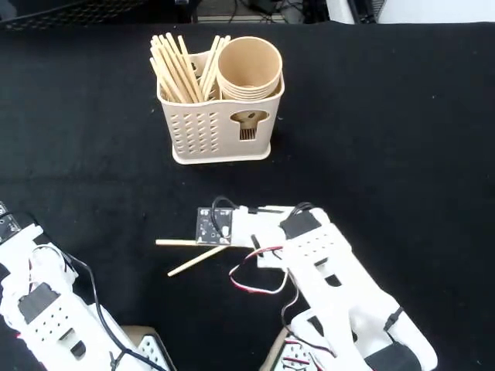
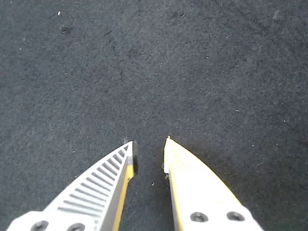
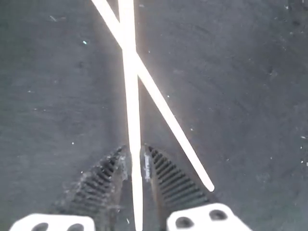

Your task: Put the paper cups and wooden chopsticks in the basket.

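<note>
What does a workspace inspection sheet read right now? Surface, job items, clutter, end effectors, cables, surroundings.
Surface: black cloth with a few light specks.
Job's things: basket holds stacked paper cups in one compartment and bundled chopsticks in the other. Two more lie crossed on the cloth: the gripped chopstick and the loose chopstick.
Clutter: nothing seen.
End effectors: right end effector shut on the gripped chopstick. Left end effector open, empty, over cloth.
Cables: red, white and black wires looped at the right arm. Black cable along the left arm.
Surroundings: dark equipment past the far edge.
</note>
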Controlling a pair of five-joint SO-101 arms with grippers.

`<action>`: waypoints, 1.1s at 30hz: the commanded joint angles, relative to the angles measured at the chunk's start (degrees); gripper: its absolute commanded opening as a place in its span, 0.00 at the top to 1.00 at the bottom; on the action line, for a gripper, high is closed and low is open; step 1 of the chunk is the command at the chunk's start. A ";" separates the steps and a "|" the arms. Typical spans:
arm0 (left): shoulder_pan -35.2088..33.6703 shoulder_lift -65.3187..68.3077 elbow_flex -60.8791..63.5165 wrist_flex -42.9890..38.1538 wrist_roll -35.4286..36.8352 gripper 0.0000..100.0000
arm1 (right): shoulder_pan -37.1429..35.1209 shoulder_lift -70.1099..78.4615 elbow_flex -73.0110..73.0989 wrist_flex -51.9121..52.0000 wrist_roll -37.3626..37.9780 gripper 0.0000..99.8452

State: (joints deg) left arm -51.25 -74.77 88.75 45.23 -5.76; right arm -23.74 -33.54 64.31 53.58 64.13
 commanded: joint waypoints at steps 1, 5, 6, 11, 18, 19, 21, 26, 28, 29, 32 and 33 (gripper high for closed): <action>0.57 -0.70 -1.54 -0.70 0.09 0.88 | 0.79 1.36 -2.86 -2.02 1.23 0.98; 0.57 -0.70 -1.54 -0.70 0.09 0.88 | 0.88 7.69 -3.65 -4.84 1.23 0.98; 0.57 -0.70 -1.54 -0.70 0.09 0.88 | 0.88 9.63 -4.26 -5.01 1.23 0.98; 0.57 -0.70 -1.54 -0.70 0.09 0.88 | 0.88 15.43 -8.84 -4.75 -3.52 0.94; 0.57 -0.70 -1.54 -0.70 0.09 0.88 | -0.79 11.82 -8.84 -0.70 -4.04 0.66; 0.57 -0.70 -1.54 -0.79 0.09 0.88 | -1.32 10.77 -8.75 0.00 -4.04 0.66; 0.66 -0.70 -1.54 -0.79 0.09 0.88 | -2.46 8.75 -8.75 0.62 -4.04 0.67; 0.66 -0.70 -1.54 -0.79 0.09 0.88 | -5.98 7.08 -9.10 0.44 -4.22 0.67; 0.66 -0.70 -1.54 -0.79 0.09 0.88 | -7.47 7.08 -8.84 -0.53 -4.31 0.67; 0.66 -0.70 -1.54 -0.79 0.09 0.88 | -8.00 7.08 -8.66 -1.58 -5.10 0.67; 0.66 -0.70 -1.54 -0.79 0.09 0.88 | -8.35 7.60 -9.27 -5.01 -10.02 0.67; 0.66 -0.70 -1.54 -0.79 0.09 0.88 | -8.35 8.31 -9.54 -5.98 -10.73 0.67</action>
State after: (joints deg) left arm -51.25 -74.77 88.75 45.23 -5.76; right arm -31.30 -24.66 57.89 50.51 56.31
